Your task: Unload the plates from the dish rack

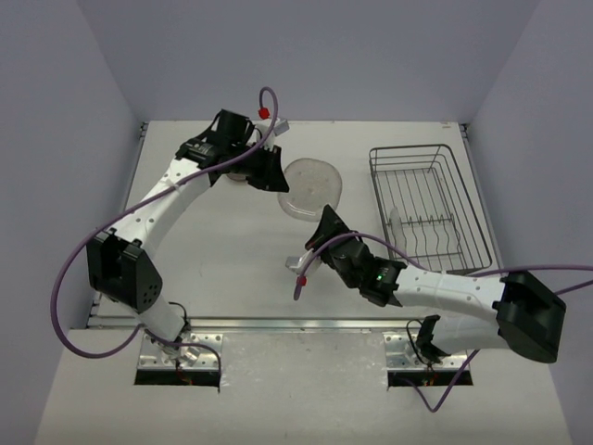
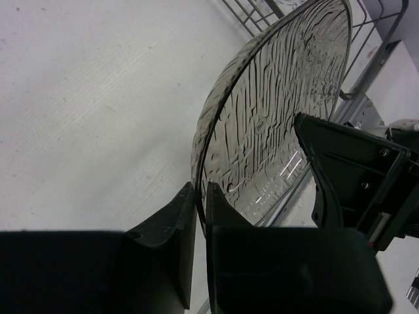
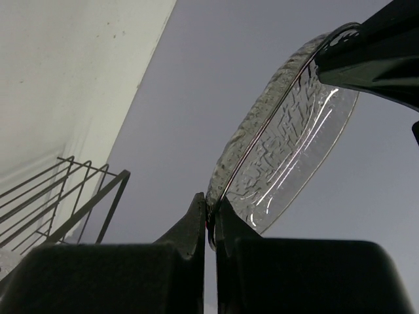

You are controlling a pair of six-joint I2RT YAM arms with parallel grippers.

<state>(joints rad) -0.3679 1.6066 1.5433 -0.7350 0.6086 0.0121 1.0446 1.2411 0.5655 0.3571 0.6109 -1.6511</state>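
Apparently for a handover, the round clear textured plate (image 1: pixel 310 185) hangs between the left gripper (image 2: pixel 200 196) and right gripper (image 3: pixel 211 210), each pinched tight on an opposite rim, beside the silver wire dish rack (image 1: pixel 412 147).

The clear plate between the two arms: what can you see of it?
The clear plate is round, translucent and glass-like, with a rippled texture and a raised rim. It is held tilted, left of the dish rack and apart from it. The left gripper and right gripper each pinch its rim on opposite sides.

A robot test booth: plain grey walls (image 1: pixel 306 56) around a white table (image 1: pixel 232 250).
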